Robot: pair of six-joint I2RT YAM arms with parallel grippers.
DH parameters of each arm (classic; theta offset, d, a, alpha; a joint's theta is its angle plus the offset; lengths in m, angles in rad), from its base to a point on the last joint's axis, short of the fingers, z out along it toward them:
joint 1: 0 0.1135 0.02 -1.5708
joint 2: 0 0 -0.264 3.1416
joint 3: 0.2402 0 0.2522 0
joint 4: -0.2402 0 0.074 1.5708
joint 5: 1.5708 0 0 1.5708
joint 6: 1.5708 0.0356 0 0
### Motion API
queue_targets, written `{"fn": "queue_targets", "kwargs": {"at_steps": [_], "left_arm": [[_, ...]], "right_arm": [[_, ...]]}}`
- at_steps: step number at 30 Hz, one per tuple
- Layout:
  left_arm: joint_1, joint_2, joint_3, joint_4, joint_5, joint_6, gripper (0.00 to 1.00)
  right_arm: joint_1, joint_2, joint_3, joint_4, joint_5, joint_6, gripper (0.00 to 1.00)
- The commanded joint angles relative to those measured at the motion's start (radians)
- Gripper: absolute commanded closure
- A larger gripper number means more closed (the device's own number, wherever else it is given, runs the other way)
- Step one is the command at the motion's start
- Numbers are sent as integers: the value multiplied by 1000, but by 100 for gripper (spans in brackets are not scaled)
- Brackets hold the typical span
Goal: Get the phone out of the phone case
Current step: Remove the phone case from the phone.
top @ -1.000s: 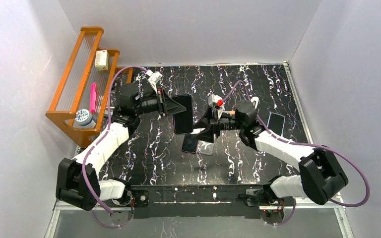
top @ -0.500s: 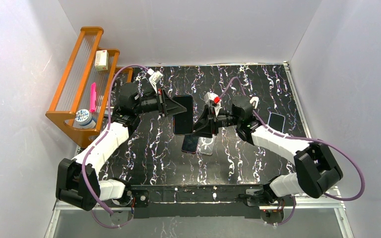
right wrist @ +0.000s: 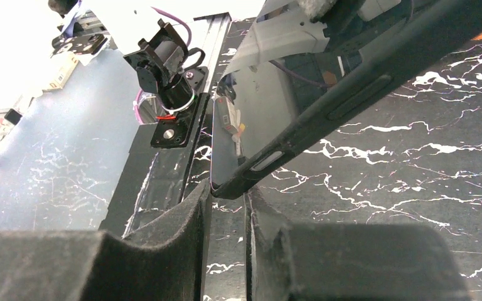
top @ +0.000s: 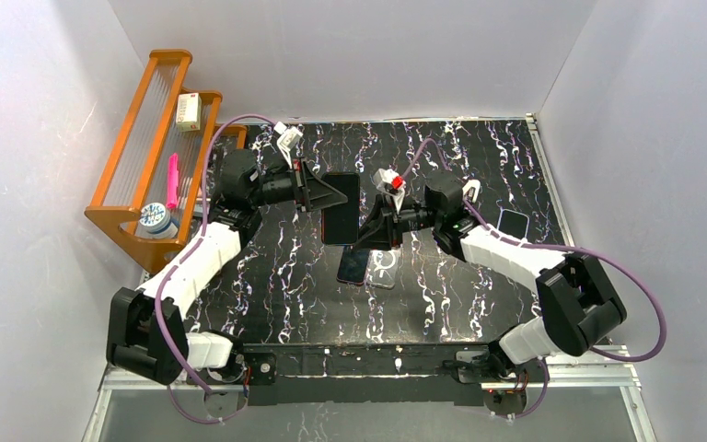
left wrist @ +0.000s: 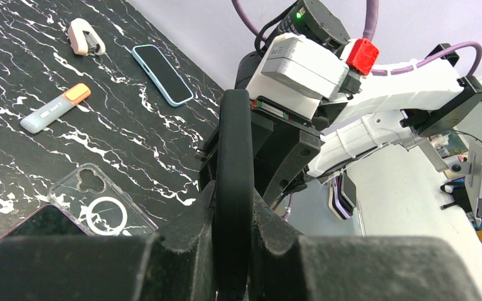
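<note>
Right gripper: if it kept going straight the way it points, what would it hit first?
The black cased phone, held up by the left gripper. Its corner sits right at the jaws of the right gripper; whether they touch it is unclear.

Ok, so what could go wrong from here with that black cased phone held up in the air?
The right tool reaches only one corner of the cased phone, so it may slip off when prying. The left tool clamps it in mid-air; if it pops loose, it could fall towards the clear case and second phone on the table.
</note>
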State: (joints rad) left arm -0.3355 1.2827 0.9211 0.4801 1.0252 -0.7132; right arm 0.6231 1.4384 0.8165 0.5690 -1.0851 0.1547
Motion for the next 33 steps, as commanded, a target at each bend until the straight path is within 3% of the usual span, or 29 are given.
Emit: {"fn": "queue_targets", "kwargs": {"at_steps": [1, 3, 13, 22, 27, 33], "left_arm": [[-9, 4, 56, 58, 24, -79, 100], [-10, 14, 59, 57, 24, -99, 100], [-12, 50, 69, 72, 32, -189, 100], [-13, 72, 72, 86, 26, -238, 100], [-15, 65, 60, 93, 25, -244, 100], [-18, 48, 30, 107, 15, -252, 100]], "right_arm": [[6, 19, 72, -42, 2, -120, 93], [6, 28, 94, -97, 15, -171, 98], [9, 60, 202, -310, 69, -403, 99], [11, 47, 199, -288, 148, -443, 99], [-4, 31, 146, -118, 172, -297, 99], [-36, 22, 34, 239, 194, 74, 92]]}}
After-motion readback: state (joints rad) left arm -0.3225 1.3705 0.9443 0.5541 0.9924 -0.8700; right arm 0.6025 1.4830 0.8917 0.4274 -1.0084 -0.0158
